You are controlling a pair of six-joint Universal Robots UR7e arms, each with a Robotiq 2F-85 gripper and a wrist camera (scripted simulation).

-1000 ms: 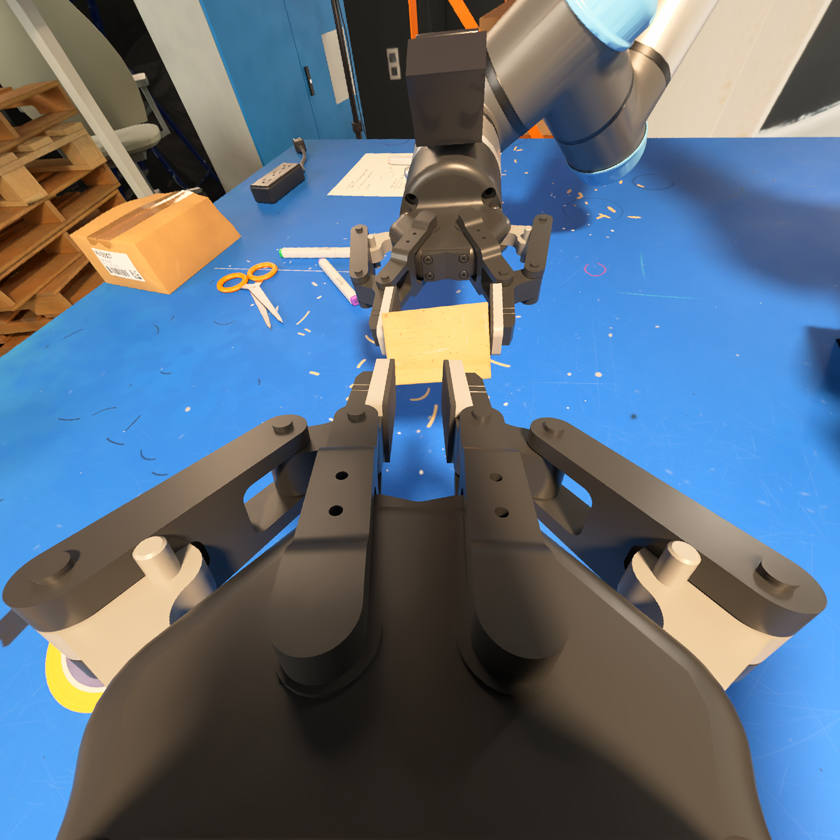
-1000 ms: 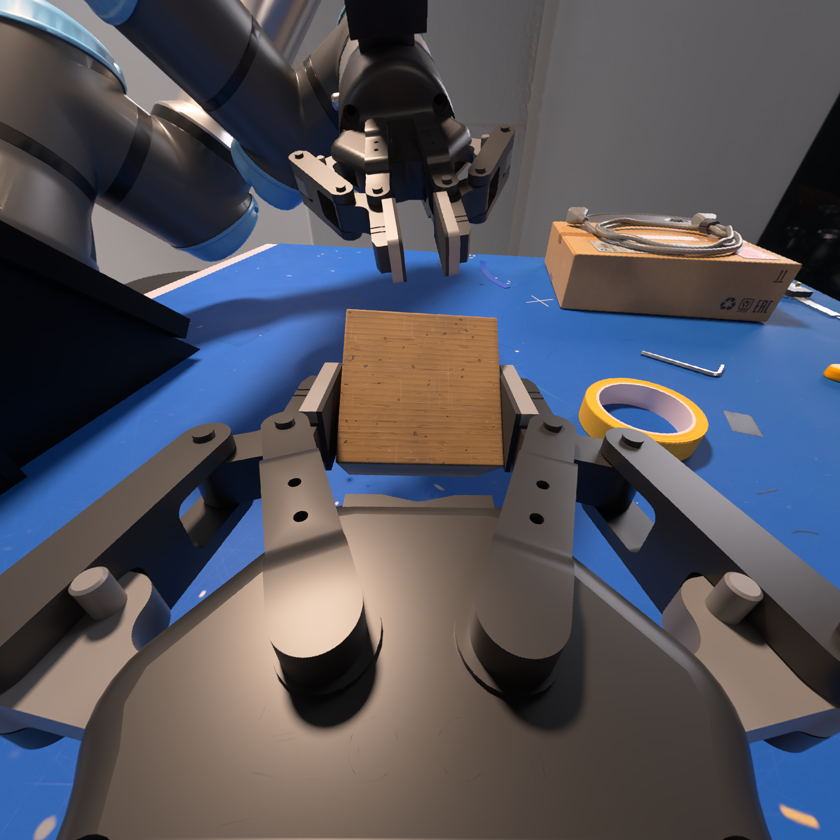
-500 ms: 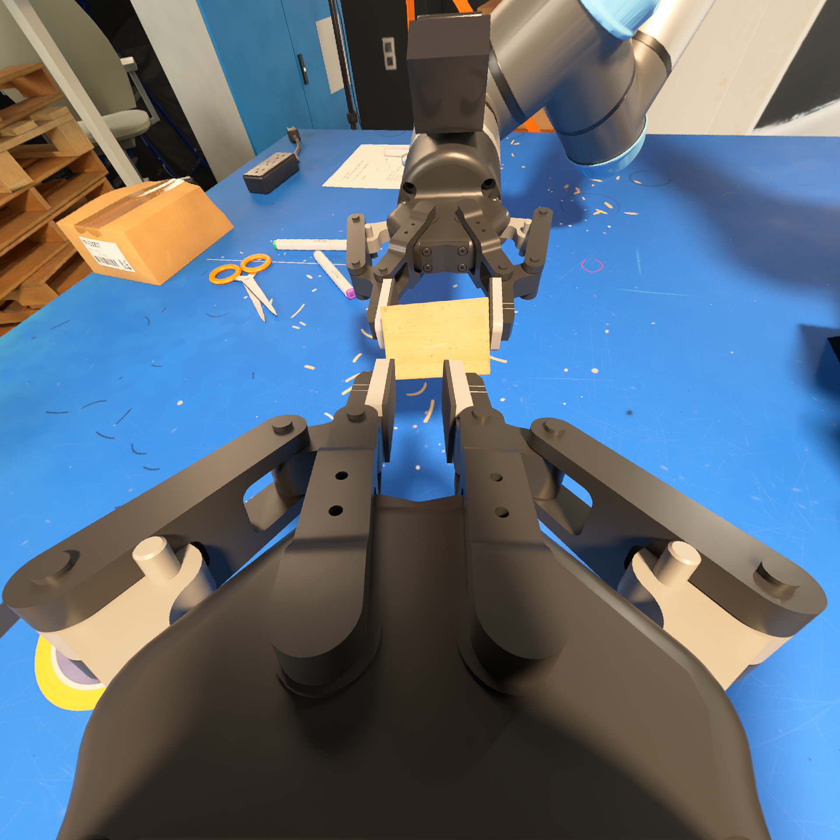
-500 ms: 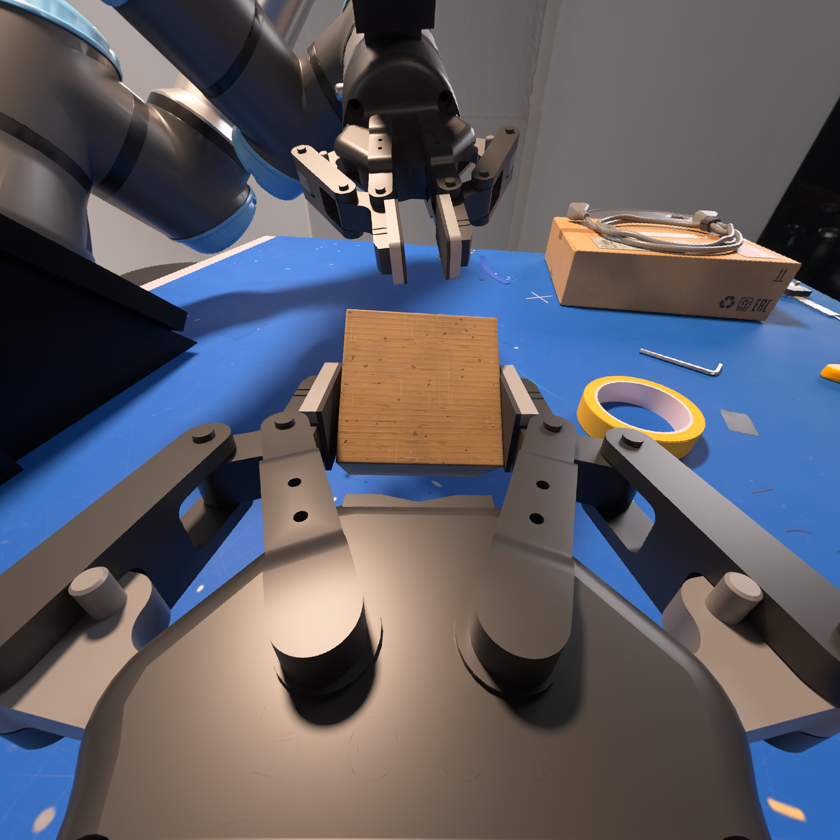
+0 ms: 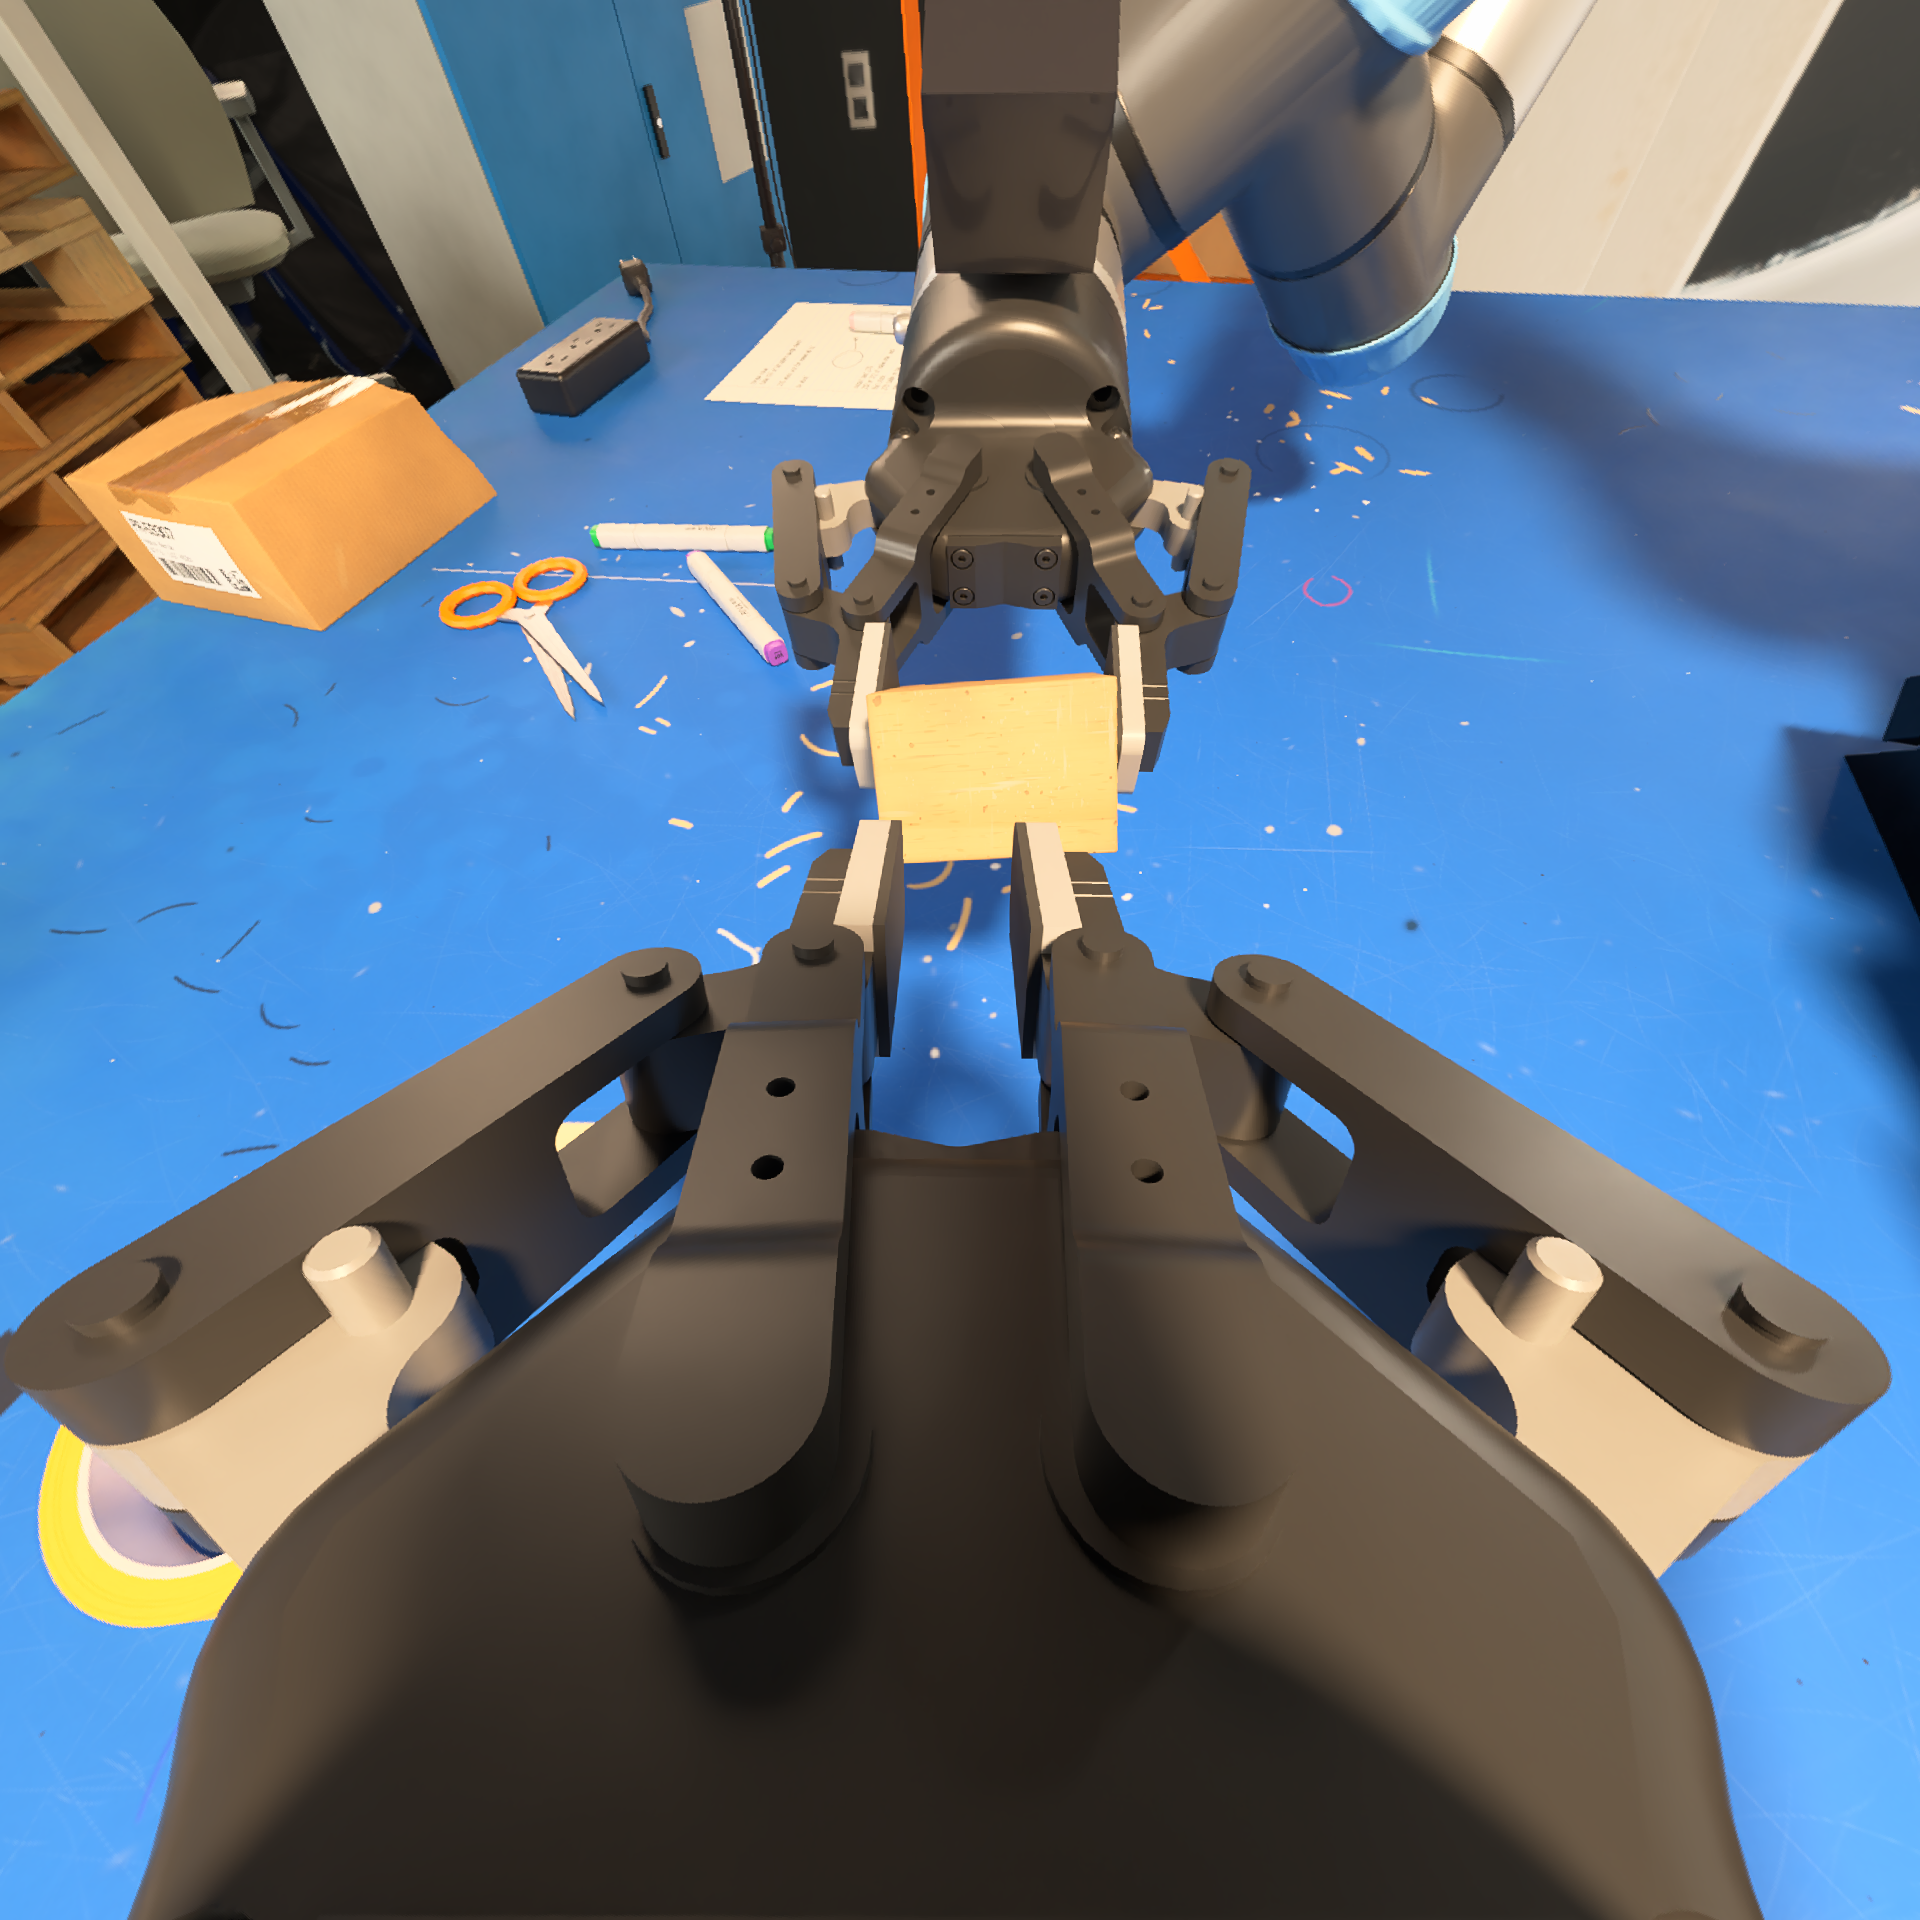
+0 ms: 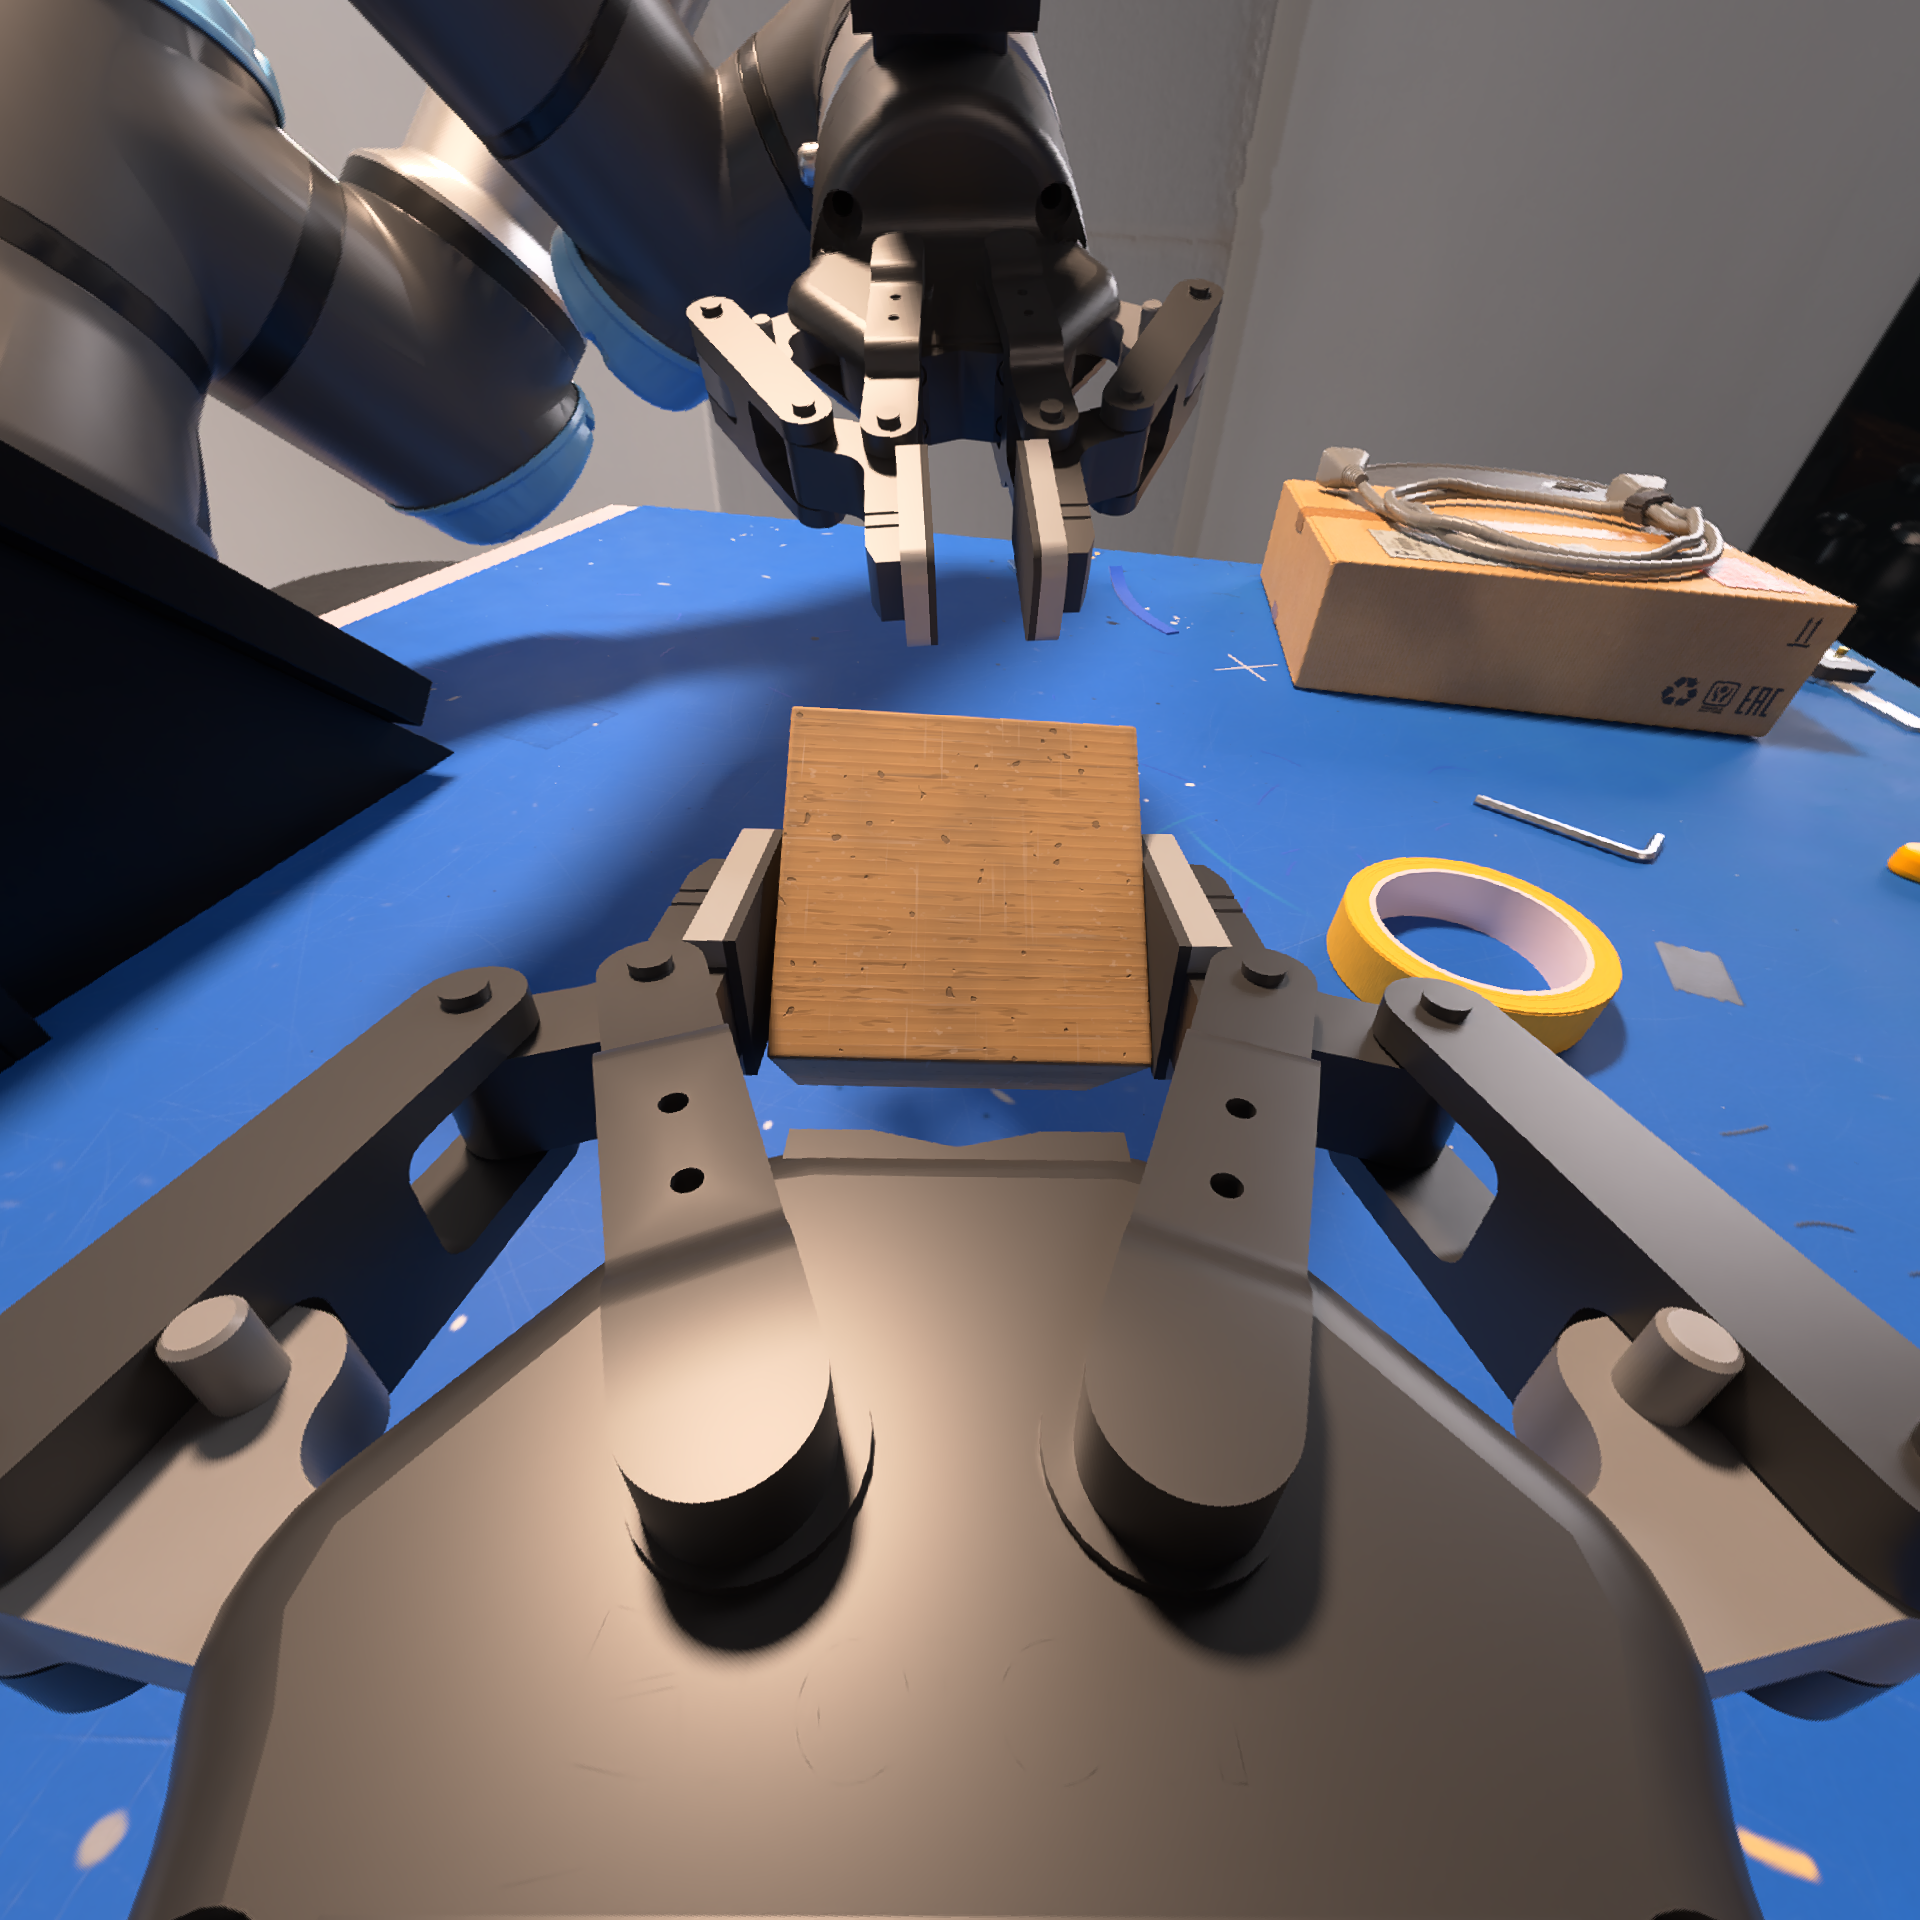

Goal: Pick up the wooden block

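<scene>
A: Item one, right hand (image 6: 958, 914). Condition?

B: Clamped on the wooden block (image 6: 961, 883). One pad presses each side face, and the grained top faces the wrist camera. The block is held clear of the blue worktop (image 6: 623, 831), a shadow showing beneath its near edge.

A: Item two, left hand (image 5: 954, 883)?

B: Fingers set a little apart, a narrow gap between the pads, nothing in it. In its own view the fingertips sit just short of the block (image 5: 992, 764), not touching it. From the right wrist view the same hand (image 6: 975, 592) hangs above and beyond the block's far edge, fingers pointing down.

A: Surroundings, right wrist view?

B: Roll of yellow tape (image 6: 1475, 951) lying flat, just beside the right hand's outer linkage. Beyond it, a hex key (image 6: 1569, 828). Further back, a cardboard box (image 6: 1538, 623) with a coiled grey cable (image 6: 1527, 509) on top. A dark raised panel (image 6: 177, 727) at the left edge.

A: Surroundings, left wrist view?

B: Orange-handled scissors (image 5: 525, 623), blades slightly parted. Two white markers: one green-capped (image 5: 681, 536), one purple-tipped (image 5: 736, 608), near each other. A second cardboard box (image 5: 281, 499), a black power strip (image 5: 584, 353), a sheet of paper (image 5: 810, 358). Pale shavings scattered over the worktop.
</scene>
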